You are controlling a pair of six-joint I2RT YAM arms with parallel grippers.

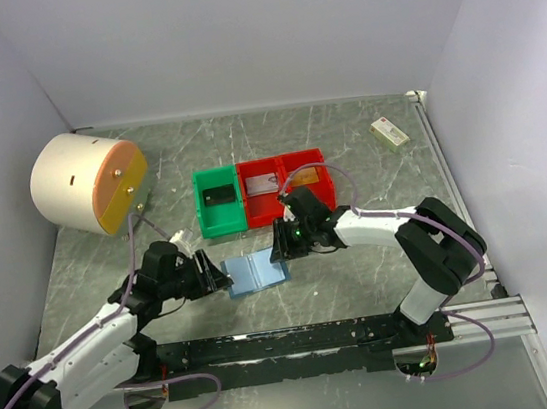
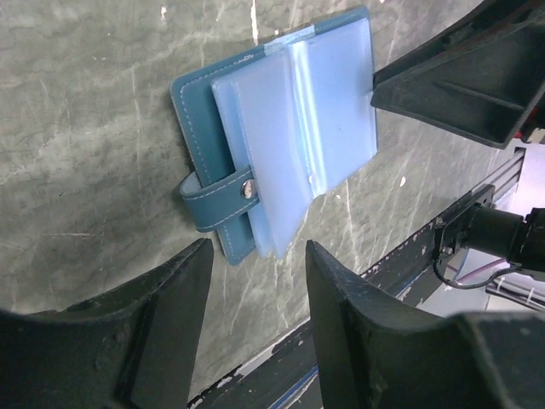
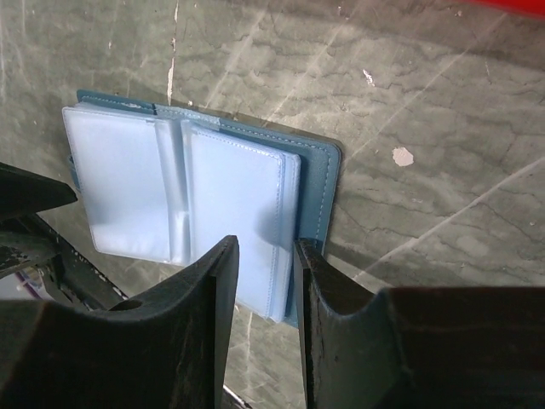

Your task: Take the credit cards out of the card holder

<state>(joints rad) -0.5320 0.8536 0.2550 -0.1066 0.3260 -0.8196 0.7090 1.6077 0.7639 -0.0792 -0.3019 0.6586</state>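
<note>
While the left pincer (image 2: 258,253) hangs open and empty at the strap (image 2: 217,200) side, the card holder (image 1: 255,270) lies spread flat on the bench (image 1: 346,139), the right pincer (image 3: 266,247) straddling its right edge, grip unclear, so I reckon next comes folding it shut.

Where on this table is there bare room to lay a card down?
Bare tabletop lies between the red plastic bins and the small cream box, and behind the bins. It is crowded around the open blue card holder, between the left fingers and right fingers.
</note>
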